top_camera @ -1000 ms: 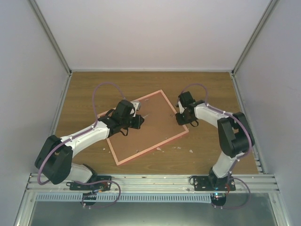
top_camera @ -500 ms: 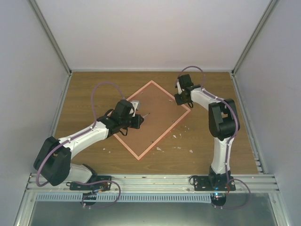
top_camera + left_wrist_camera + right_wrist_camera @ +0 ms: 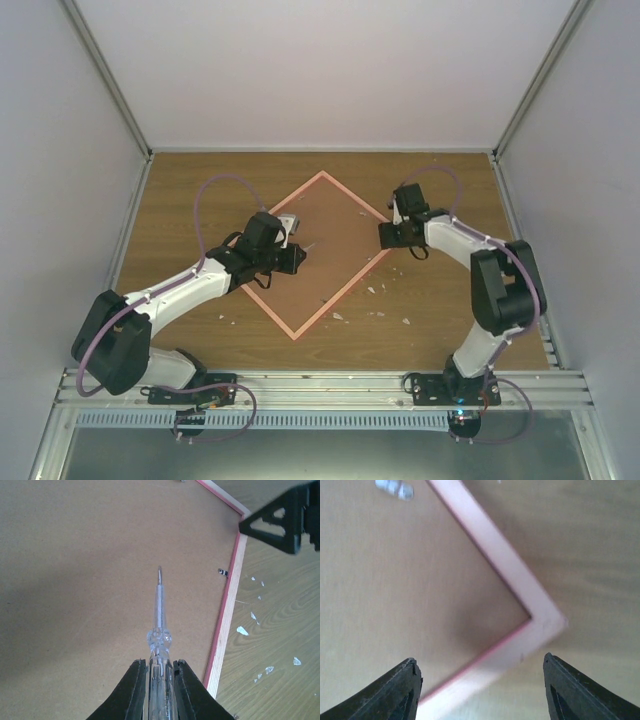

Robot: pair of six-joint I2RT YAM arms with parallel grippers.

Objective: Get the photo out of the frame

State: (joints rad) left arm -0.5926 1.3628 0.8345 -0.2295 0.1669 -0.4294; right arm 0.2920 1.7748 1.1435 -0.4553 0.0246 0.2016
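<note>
Wood-grain bench (image 3: 450, 300) nearest the arm bases carries scattered pale flakes (image 3: 242, 630), and just beyond them lies the frame (image 3: 345, 293). It is face down and turned like a diamond, with its brown backing board (image 3: 330, 240) upward inside a thin pink rim. The photo is not visible; presumably it sits beneath that board.

Over the board's left half, the left claw (image 3: 159, 672) is pinched narrow on a clear-handled screwdriver (image 3: 159, 615), whose tip points across the backing. A small metal tab (image 3: 222, 572) shows at the rim nearby. Farther off, the right claw (image 3: 480, 662) stands wide and holds nothing, poised over the frame's right corner.

The frame looks light and stiff, so it would likely slide or spin on the smooth wood unless pinned at a corner. The board seems thin and rigid and is best levered up at its edge near a tab. The print below is probably thin, flexible and easily creased, so it should be taken by an edge.
</note>
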